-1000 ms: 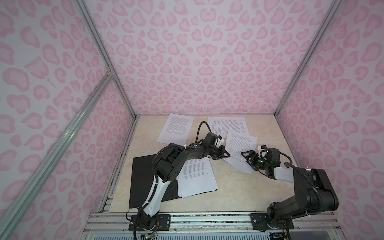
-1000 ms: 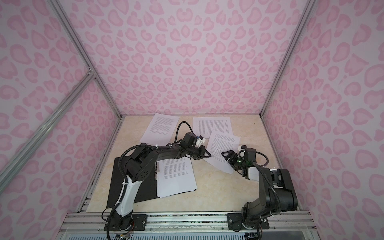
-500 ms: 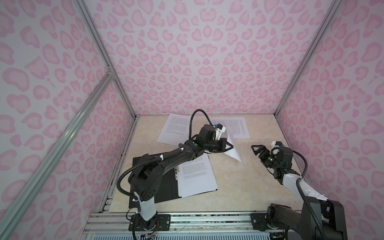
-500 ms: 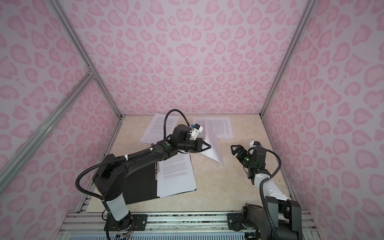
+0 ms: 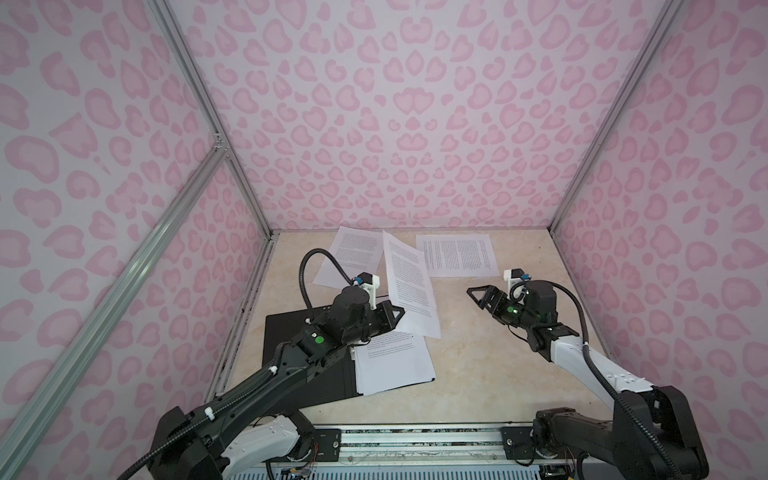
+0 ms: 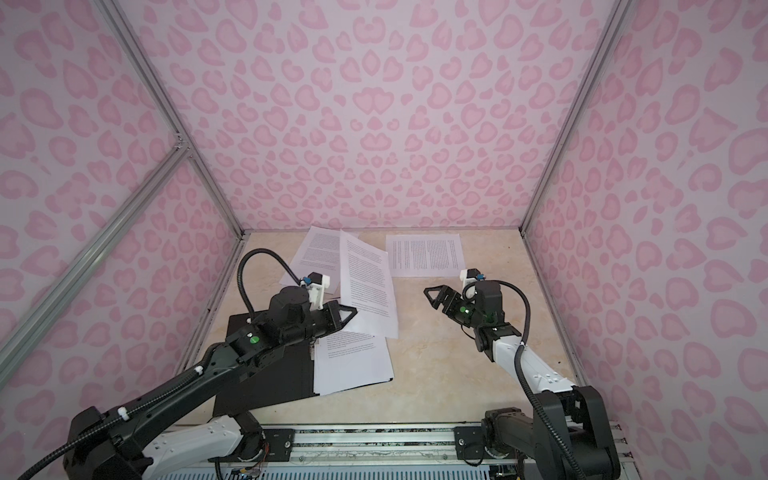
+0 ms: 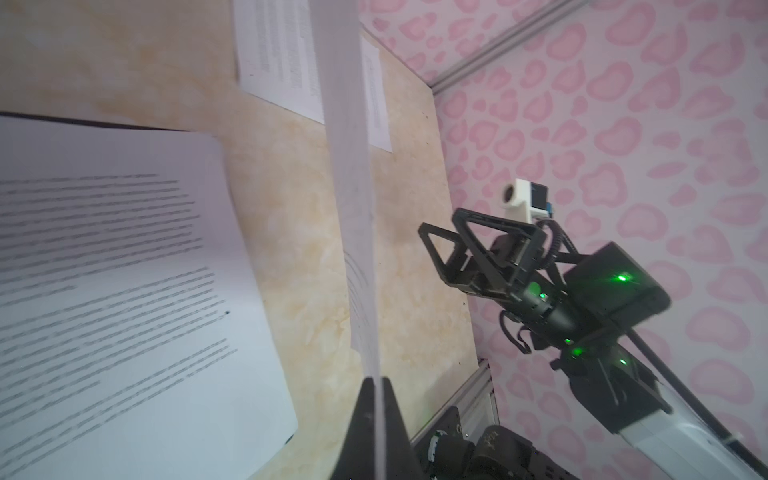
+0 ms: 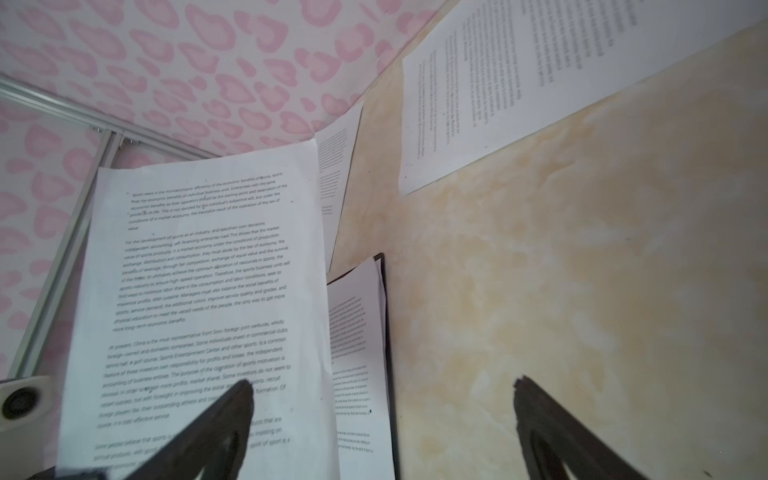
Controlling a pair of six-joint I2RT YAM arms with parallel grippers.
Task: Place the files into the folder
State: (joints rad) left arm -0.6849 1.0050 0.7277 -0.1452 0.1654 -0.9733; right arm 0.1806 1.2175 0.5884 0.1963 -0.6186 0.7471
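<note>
Sheet is clamped by left gripper; right gripper is spread, empty. Limp sheet could be creased when lowered onto folder.

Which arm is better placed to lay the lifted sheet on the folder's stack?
Probably left: the left gripper is shut on the lifted sheet, close above the stack in the open folder; the right gripper is open, empty, farther away.
</note>
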